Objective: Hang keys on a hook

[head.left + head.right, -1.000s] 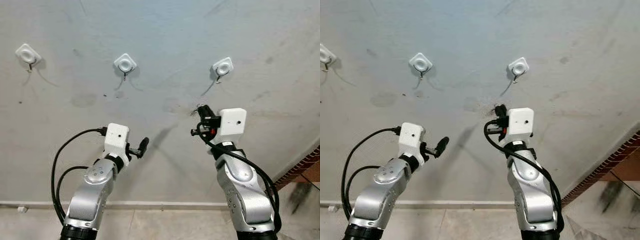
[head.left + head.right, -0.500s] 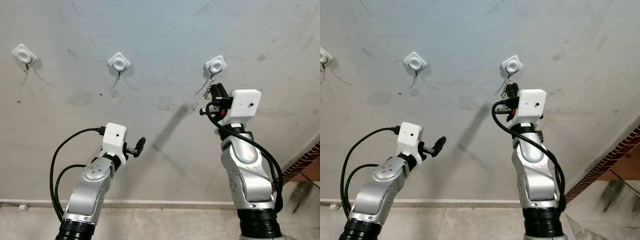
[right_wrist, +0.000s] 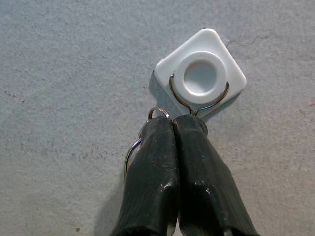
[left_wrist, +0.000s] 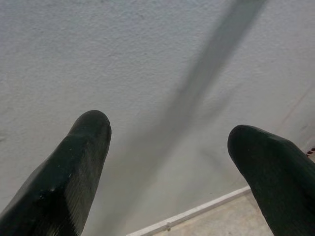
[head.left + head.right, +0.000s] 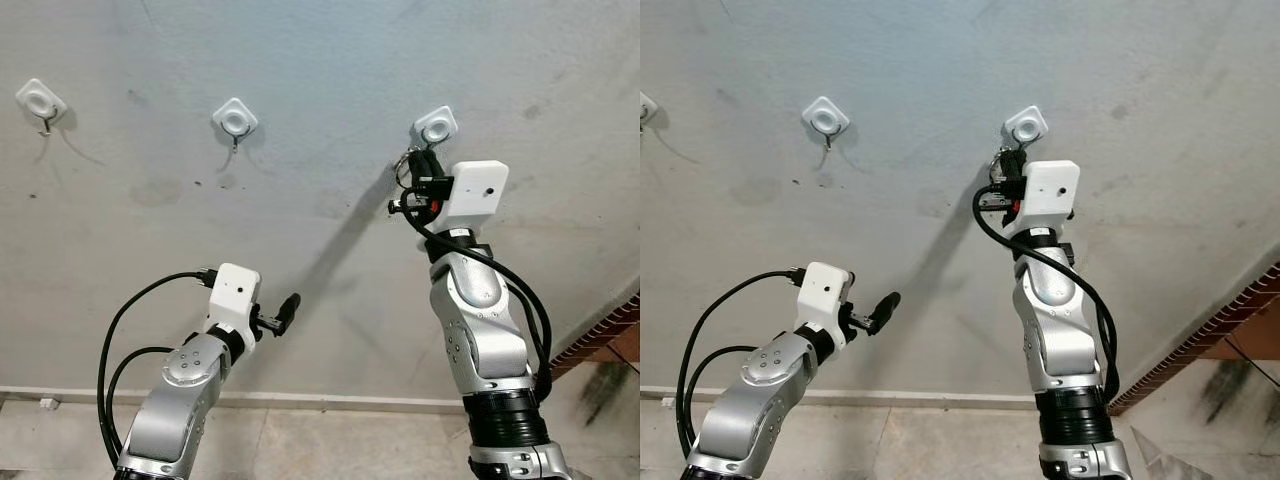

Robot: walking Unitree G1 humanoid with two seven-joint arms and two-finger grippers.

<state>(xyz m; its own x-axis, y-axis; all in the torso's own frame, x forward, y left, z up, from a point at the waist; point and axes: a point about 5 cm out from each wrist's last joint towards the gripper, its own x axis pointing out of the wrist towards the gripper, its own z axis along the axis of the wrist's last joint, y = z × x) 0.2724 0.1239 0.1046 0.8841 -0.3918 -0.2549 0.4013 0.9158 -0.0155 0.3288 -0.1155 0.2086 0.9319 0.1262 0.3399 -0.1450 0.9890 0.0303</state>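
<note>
Up against the grey wall [image 5: 320,60], the right gripper [image 3: 173,127] has its fingers pressed together on a thin metal key ring [image 3: 132,147], held just below the rightmost hook [image 3: 200,73], a white square mount with a wire loop. Whether the ring touches the hook wire cannot be told. Further left on the wall sit a middle hook [image 5: 235,119] and a left hook [image 5: 40,100]. Lower down, the left gripper [image 4: 167,162] hangs apart from the wall with its fingers spread wide, holding nothing.
</note>
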